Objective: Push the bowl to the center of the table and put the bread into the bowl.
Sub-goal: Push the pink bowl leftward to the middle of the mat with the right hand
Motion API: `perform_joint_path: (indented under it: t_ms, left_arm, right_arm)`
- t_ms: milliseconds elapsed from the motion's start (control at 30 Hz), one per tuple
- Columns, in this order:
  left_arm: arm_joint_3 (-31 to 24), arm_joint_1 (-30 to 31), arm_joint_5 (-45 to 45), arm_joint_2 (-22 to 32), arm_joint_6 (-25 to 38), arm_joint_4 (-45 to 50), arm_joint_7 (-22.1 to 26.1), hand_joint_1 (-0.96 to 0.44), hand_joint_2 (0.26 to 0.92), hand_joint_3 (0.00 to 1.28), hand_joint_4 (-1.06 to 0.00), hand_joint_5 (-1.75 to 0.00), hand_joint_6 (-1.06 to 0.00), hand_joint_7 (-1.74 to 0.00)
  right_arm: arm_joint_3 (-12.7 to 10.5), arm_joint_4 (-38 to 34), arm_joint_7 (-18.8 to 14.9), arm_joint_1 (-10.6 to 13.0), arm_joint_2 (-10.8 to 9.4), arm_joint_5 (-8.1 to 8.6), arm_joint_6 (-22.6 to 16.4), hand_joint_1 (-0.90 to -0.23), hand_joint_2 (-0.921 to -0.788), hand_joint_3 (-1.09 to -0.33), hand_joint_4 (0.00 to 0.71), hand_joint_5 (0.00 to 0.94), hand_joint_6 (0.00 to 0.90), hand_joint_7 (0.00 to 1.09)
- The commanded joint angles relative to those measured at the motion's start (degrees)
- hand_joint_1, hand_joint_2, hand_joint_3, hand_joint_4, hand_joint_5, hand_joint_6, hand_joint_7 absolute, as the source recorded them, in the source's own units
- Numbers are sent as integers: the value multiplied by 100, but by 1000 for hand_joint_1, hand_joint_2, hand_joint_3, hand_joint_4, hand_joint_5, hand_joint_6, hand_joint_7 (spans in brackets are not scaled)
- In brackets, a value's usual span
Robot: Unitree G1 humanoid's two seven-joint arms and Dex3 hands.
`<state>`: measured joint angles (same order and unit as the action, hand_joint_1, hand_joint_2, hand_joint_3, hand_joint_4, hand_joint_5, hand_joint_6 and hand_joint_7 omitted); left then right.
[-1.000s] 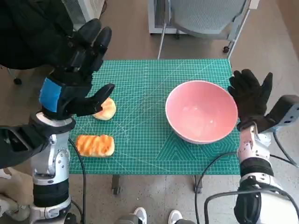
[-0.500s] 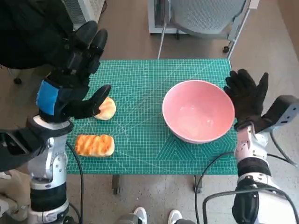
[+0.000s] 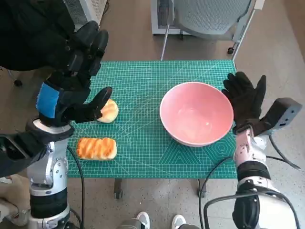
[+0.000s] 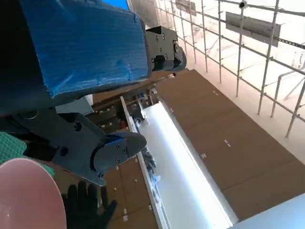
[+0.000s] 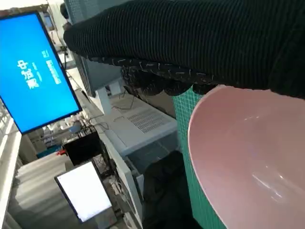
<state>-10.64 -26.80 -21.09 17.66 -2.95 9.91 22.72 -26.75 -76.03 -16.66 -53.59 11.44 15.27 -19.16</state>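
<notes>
Two pieces of bread lie near the desk's left edge, and neither has shifted: a round bun (image 3: 108,110) and a browned flat loaf (image 3: 96,148) nearer the front edge. What has changed is the pink bowl (image 3: 196,119), which has slid leftward across the green mat (image 3: 143,90) from the right edge toward the middle of the desk. The right hand (image 3: 245,100), in its black glove, has followed it; its fingers are spread wide and level, the palm against the bowl's right rim, gripping nothing. The right wrist view shows the glove lying just along that rim. The left hand (image 3: 71,88) has hardly moved: it is raised over the left side of the desk, fingers apart and empty, its thumb well above the bun's height.

Between bowl and bread the mat is open. Beyond the far edge stand a grey chair (image 3: 209,19) and a white unit. A person's white shoes (image 3: 159,221) show at the front edge.
</notes>
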Motion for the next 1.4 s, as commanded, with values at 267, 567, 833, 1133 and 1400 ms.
perform_joint_path:
  t_ms: [267,567,833,1133,1400]
  left_arm:
    - [-46,43,-6,47,88,126,-34,-187,714,770,-35,-2,1,-372]
    - [-93,49,-66,61,140,147,-19,-188,712,775,-31,0,1,-371]
    - [-144,87,-116,54,196,205,-12,-190,712,781,-25,0,1,-368]
    - [-151,149,-67,22,176,276,-48,-191,709,785,-25,-1,1,-369]
    - [-152,196,-28,25,157,324,-94,-183,707,789,-27,-1,1,-373]
  right_arm:
    - [24,-56,26,-84,-290,-62,72,-691,-921,-910,540,4,872,193]
    - [15,-46,30,-198,-513,-41,68,-679,-921,-914,588,24,893,209]
    - [141,-40,66,-271,-684,-141,60,-695,-921,-938,582,11,866,215]
    - [173,-25,-60,-347,-825,-167,86,-702,-921,-930,512,1,760,402]
    - [261,-34,-38,-408,-907,-268,99,-678,-921,-931,495,0,690,570]
